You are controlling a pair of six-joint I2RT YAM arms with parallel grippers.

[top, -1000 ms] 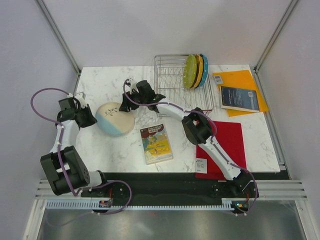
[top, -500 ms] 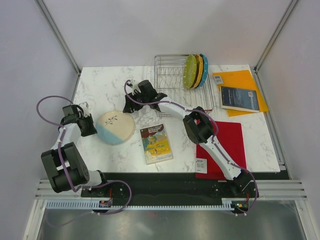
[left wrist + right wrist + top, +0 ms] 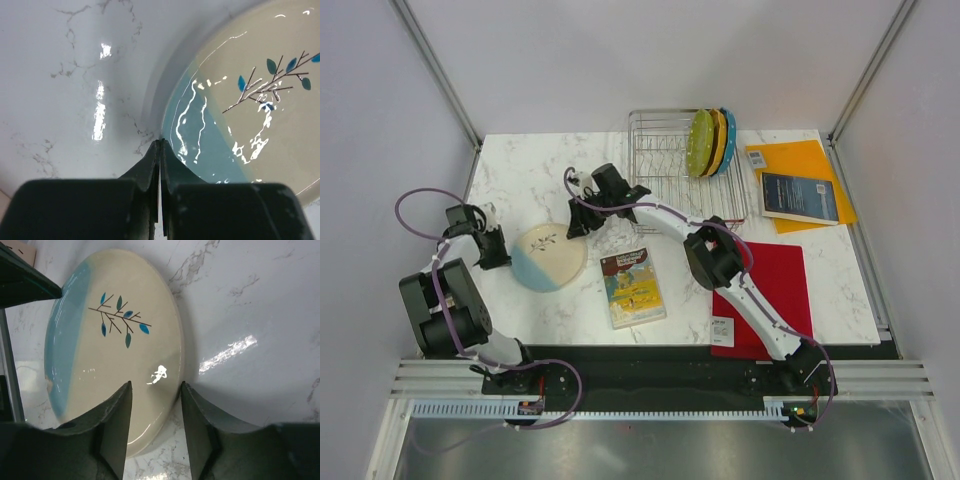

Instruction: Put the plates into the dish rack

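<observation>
The cream-and-pale-blue round ceramic plate (image 3: 548,256) lies on the white marble table (image 3: 520,170) at centre-left of the top view. It is well apart from the silver wire dish rack (image 3: 665,165) at upper centre, where the lime green, orange-yellow and teal plates (image 3: 710,142) stand on edge at the right end. The left claw (image 3: 160,146) is pressed together on nothing, its tips at the plate's blue rim. The right claw (image 3: 156,385) is a little under half open over the cream edge opposite. The risk, I judge, is sliding: glaze and marble are both glossy, so a push from the shut tips could skate the plate away before the spread fingers get around its rim. It could also send the plate into the illustrated book (image 3: 632,288) just beside it at lower right. Bare marble lies above the plate, and the prongs left of the standing plates look free.
</observation>
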